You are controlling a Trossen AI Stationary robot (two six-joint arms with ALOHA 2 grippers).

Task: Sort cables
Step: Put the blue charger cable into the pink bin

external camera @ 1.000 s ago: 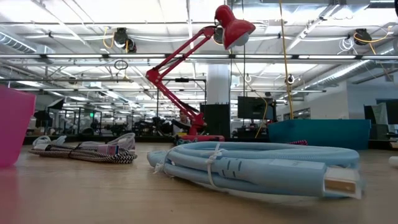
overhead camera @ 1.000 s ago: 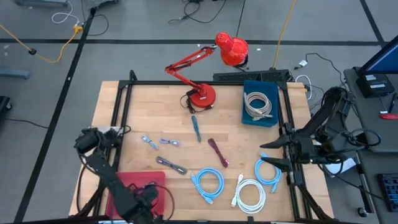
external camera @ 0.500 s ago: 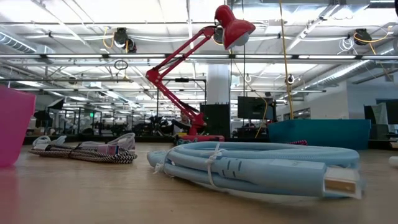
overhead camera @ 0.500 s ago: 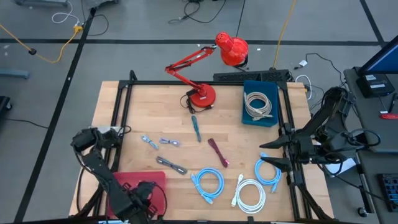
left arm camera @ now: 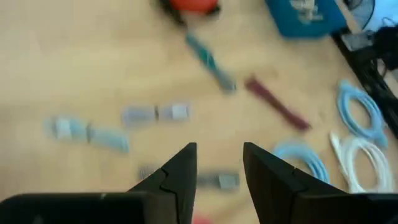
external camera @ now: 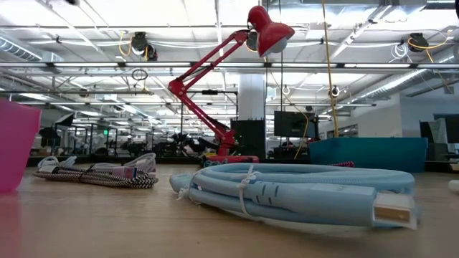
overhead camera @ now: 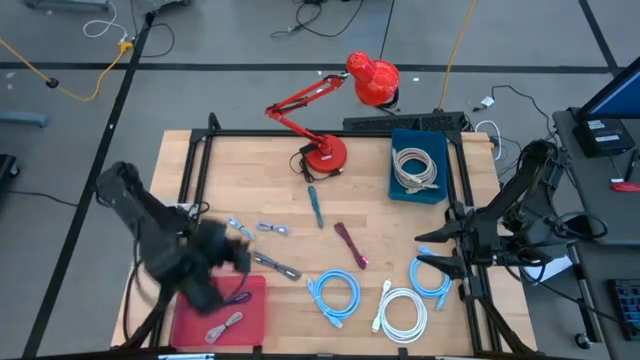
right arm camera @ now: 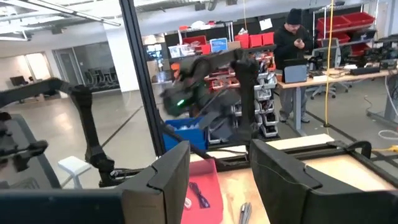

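The left pincer point(overhead camera: 235, 262) hangs blurred over the near-left of the pale wooden surface point(overhead camera: 200, 170), beside the shallow pink plastic tray point(overhead camera: 190, 318); its wrist view shows the two dark fingers point(left arm camera: 180, 174) parted with nothing between them. Just beyond it lies the short grey braided cable bundle point(overhead camera: 276, 266), its long axis slanting across the boards from upper left to lower right, so this arm is much the nearer one. A thin purple cable point(overhead camera: 238, 298) and a grey one point(overhead camera: 226, 326) already rest in the tray. Farther out lie two short bluish bundles point(overhead camera: 241, 229), a slim teal one point(overhead camera: 316, 206) and a maroon one point(overhead camera: 350, 244). The large coiled cables, glossy light-blue point(overhead camera: 333, 297) and white point(overhead camera: 406, 311), sit nearer the right pincer point(overhead camera: 430, 252), which waits released at the surface's right edge.
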